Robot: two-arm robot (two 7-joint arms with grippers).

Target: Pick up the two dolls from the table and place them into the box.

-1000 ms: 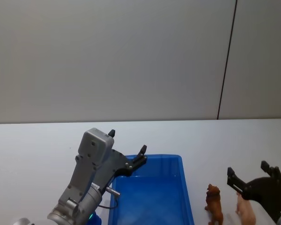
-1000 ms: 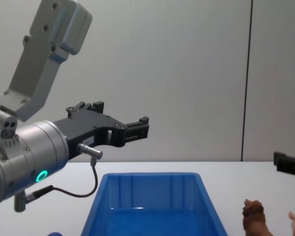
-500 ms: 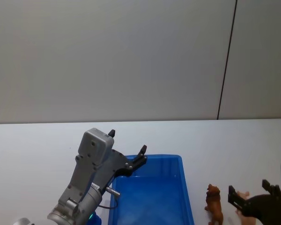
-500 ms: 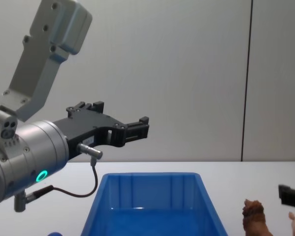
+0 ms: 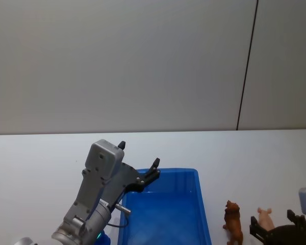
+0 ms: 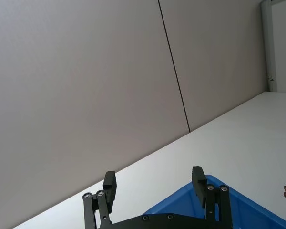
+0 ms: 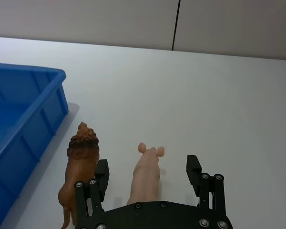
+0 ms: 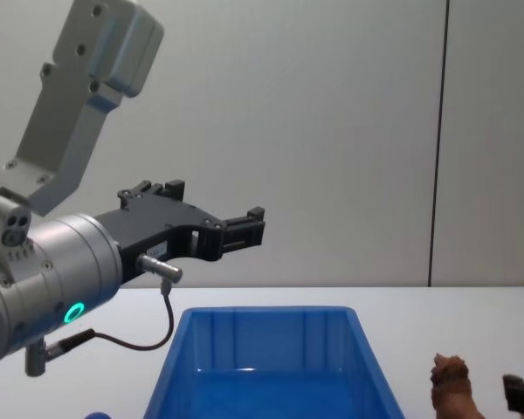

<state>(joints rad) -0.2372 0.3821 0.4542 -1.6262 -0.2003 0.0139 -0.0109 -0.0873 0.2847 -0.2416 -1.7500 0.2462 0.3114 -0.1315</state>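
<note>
As you look down over the near right of the table, your right gripper comes first. Its two black fingers are spread wide and grip nothing. The pale pink doll stands in the gap between them with daylight on both sides, and one finger sits in the space between the pink doll and the reddish-brown doll. You cannot tell from these views how high the fingertips hang above the tabletop.

Count two dolls, both upright on the table and both outside the box. In the head view the reddish-brown, maned one stands at 3 o'clock from the box, close to its right wall but not touching it. The pink one stands at 3 o'clock from that, just beside it. Both face 12 o'clock, away from you, roughly parallel.

Further on, there is one box, bright blue with its open mouth up. The part of its floor you can see holds no doll.

Your left gripper hangs in the air above the box's 10 o'clock corner and points toward 2 o'clock. Its two fingers are wide apart with nothing held. A short cable loops under its grey wrist housing.

Beyond it the table runs bare to a plain grey wall, which carries one dark vertical seam at about 1 o'clock.
</note>
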